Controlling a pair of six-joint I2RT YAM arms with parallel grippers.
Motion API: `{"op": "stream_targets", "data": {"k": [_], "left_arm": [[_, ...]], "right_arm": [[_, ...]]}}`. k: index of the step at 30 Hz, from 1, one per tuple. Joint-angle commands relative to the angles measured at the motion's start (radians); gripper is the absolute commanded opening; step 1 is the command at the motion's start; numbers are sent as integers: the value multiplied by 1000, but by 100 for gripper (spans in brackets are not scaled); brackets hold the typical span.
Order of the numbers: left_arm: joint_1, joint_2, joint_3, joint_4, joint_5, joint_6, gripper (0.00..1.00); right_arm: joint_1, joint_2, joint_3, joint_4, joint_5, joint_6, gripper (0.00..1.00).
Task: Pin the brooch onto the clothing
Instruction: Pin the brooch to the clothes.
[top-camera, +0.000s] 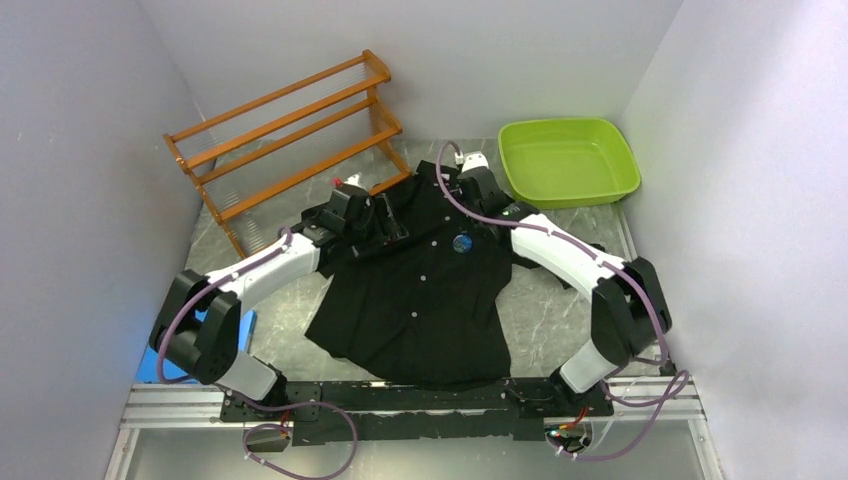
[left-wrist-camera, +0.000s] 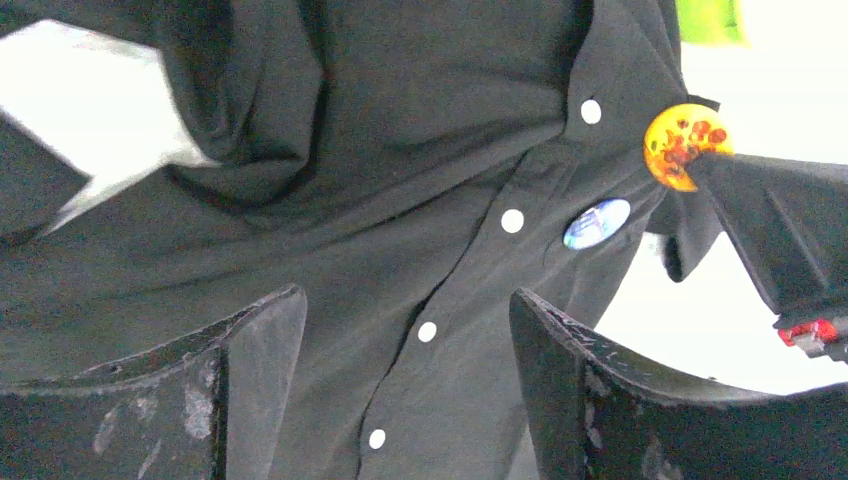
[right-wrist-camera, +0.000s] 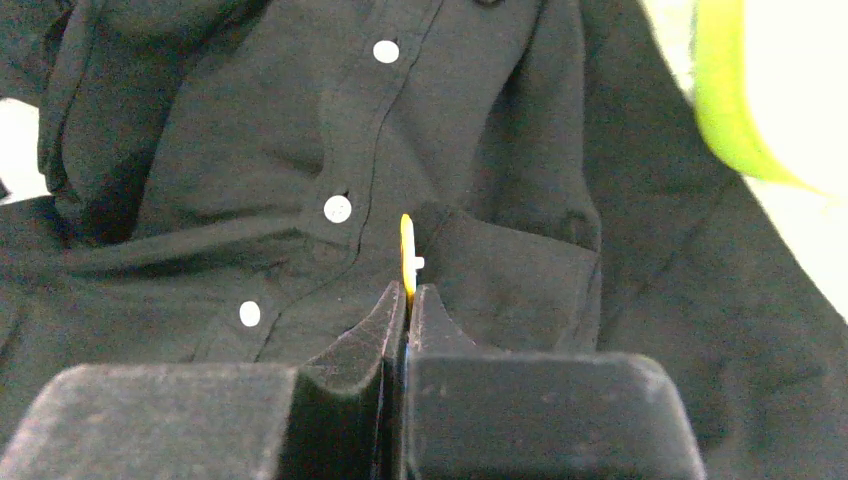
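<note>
The black shirt (top-camera: 420, 300) lies flat on the table, collar at the far end, pale buttons down the front. A round blue brooch (top-camera: 462, 243) sits on its chest; it also shows in the left wrist view (left-wrist-camera: 597, 222). My right gripper (right-wrist-camera: 407, 290) is shut on a yellow-orange brooch (right-wrist-camera: 407, 255), held edge-on just above the shirt (right-wrist-camera: 250, 150) near the pocket. The left wrist view shows that brooch's face (left-wrist-camera: 680, 145). My left gripper (left-wrist-camera: 405, 330) is open and empty above the button placket of the shirt (left-wrist-camera: 400, 150). In the top view the left gripper (top-camera: 388, 218) is near the collar and the right gripper (top-camera: 480, 195) is just beyond the blue brooch.
A wooden rack (top-camera: 290, 130) stands at the back left. A green tray (top-camera: 567, 160) stands at the back right, close to the right gripper, and shows in the right wrist view (right-wrist-camera: 735, 100). Walls close in on both sides.
</note>
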Motion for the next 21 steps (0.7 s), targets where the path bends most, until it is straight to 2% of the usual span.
{"op": "stream_targets", "data": {"k": [1, 9, 14, 18, 21], "left_arm": [[5, 71, 61, 122, 119, -69, 78], [-4, 171, 158, 224, 234, -107, 62], [-39, 270, 248, 224, 271, -48, 82], [-67, 330, 227, 328, 315, 46, 80], [-80, 362, 189, 344, 257, 86, 81]], "right_arm": [[30, -118, -83, 138, 177, -73, 0], [70, -234, -184, 243, 145, -153, 0], [73, -269, -209, 270, 74, -152, 0], [73, -269, -171, 227, 66, -129, 0], [74, -276, -155, 210, 56, -119, 0]]}}
